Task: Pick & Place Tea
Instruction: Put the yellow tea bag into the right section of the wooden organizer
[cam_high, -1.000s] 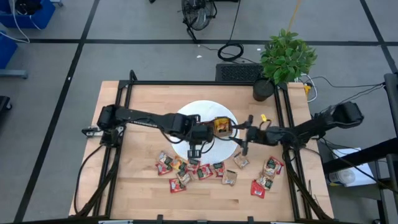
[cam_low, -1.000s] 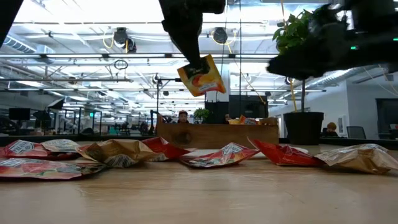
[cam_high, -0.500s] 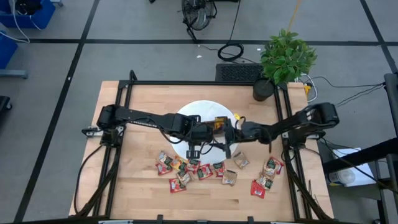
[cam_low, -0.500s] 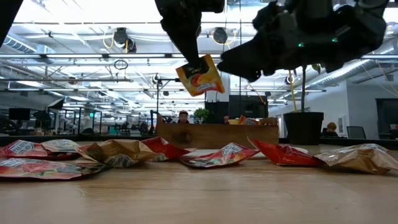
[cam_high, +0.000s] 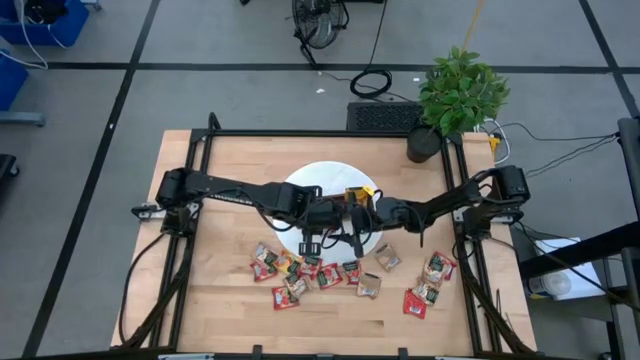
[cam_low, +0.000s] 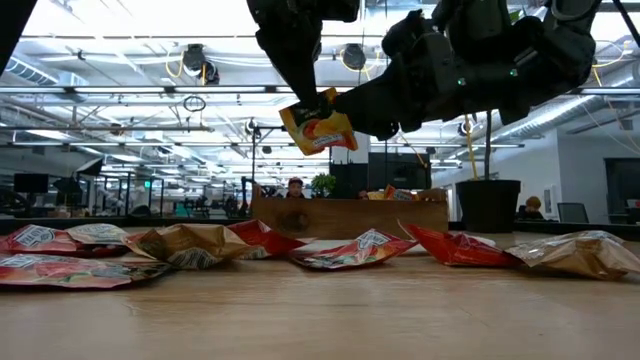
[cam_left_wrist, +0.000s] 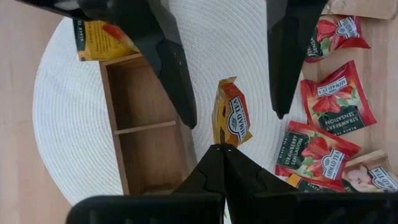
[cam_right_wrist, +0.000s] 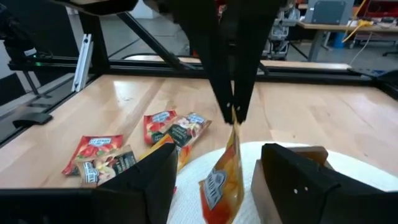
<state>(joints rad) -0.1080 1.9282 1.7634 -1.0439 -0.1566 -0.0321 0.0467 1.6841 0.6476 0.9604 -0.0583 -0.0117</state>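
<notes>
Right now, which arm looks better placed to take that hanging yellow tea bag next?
The right: its open gripper straddles the yellow sachet, which the left gripper pinches from above.

Wooden desk (cam_high: 220, 290) on a grey floor (cam_high: 90, 150). A potted plant (cam_high: 458, 95) stands at one corner. Behind, an open hall with bright ceiling lights (cam_low: 120, 30).

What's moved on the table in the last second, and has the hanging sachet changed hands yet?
The right gripper has swung in from the table's right side, and its open fingers now bracket the yellow-orange tea sachet without closing on it. No handover yet: the left gripper stays shut on the sachet's top edge, above the white round mat. The red and tan sachets on the wooden table lie unchanged.
</notes>
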